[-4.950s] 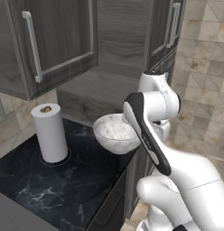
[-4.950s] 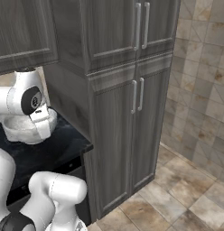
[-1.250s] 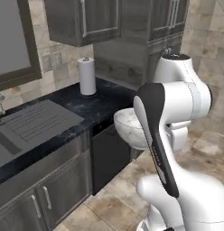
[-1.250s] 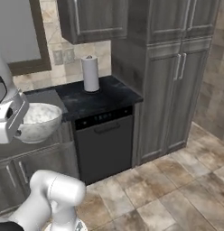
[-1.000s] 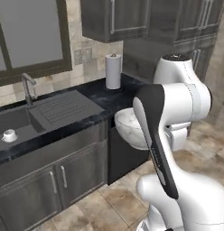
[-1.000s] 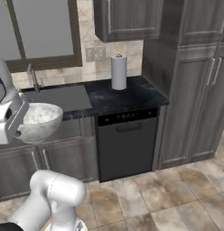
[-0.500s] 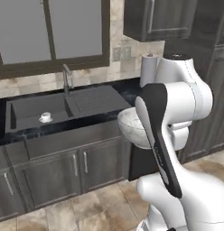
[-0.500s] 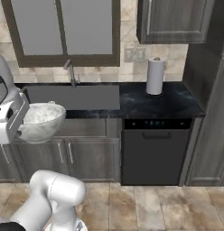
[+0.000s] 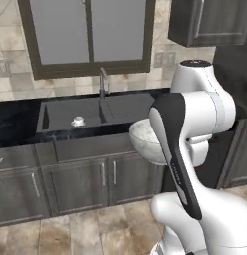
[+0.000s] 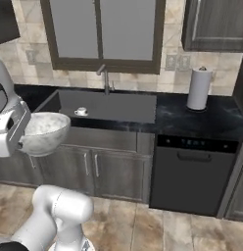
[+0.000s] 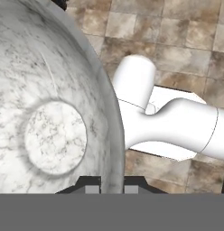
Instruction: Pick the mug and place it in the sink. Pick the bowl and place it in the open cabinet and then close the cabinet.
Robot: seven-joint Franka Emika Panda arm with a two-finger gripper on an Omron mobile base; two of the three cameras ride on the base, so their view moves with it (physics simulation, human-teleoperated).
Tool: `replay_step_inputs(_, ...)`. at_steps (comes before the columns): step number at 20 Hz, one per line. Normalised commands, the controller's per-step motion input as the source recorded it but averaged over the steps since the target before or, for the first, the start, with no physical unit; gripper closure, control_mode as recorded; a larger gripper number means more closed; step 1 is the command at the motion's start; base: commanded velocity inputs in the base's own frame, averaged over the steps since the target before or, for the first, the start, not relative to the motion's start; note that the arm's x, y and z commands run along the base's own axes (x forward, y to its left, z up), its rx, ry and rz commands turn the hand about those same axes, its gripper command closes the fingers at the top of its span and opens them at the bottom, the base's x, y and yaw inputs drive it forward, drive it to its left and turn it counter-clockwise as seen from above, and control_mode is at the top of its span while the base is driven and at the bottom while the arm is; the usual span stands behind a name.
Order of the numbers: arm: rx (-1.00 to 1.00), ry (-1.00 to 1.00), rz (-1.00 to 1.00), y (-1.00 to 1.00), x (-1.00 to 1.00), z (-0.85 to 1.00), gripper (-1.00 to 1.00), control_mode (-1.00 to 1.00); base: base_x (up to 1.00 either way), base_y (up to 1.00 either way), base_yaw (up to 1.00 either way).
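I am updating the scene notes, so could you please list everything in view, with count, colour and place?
bowl: one, whitish with grey speckles, held in the air in front of the base cabinets.
mug: one, white, inside the sink.
sink: one, dark grey, set in the counter under the window.
tap: one, silver, behind the sink.
paper roll: one, white, upright on the counter right of the sink.
dishwasher: one, dark, under the counter below the roll.
window: one, dark frame, above the sink.
cabinet: dark wood-grain, upper right on the wall.
claw: one, dark tips, shut on the bowl's rim.
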Motion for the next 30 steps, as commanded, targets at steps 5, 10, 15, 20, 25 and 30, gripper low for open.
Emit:
replay_step_inputs(5, 0.00, 0.00, 0.00, 0.00, 0.00, 0.00, 1.00, 1.00, 0.00, 0.00, 0.32)
replay_step_inputs(10, 0.00, 0.00, 0.00, 0.00, 0.00, 0.00, 1.00, 1.00, 0.03, 0.00, 0.33)
replay_step_inputs(15, 0.00, 0.00, 0.00, 0.00, 0.00, 0.00, 1.00, 1.00, 0.23, 0.00, 0.32)
replay_step_inputs(20, 0.00, 0.00, 0.00, 0.00, 0.00, 0.00, 1.00, 1.00, 0.33, 0.02, 0.28)
replay_step_inputs(25, 0.00, 0.00, 0.00, 0.00, 0.00, 0.00, 1.00, 1.00, 0.86, 0.17, 0.09)
replay_step_inputs(30, 0.00, 0.00, 0.00, 0.00, 0.00, 0.00, 1.00, 1.00, 0.87, 0.03, 0.06)
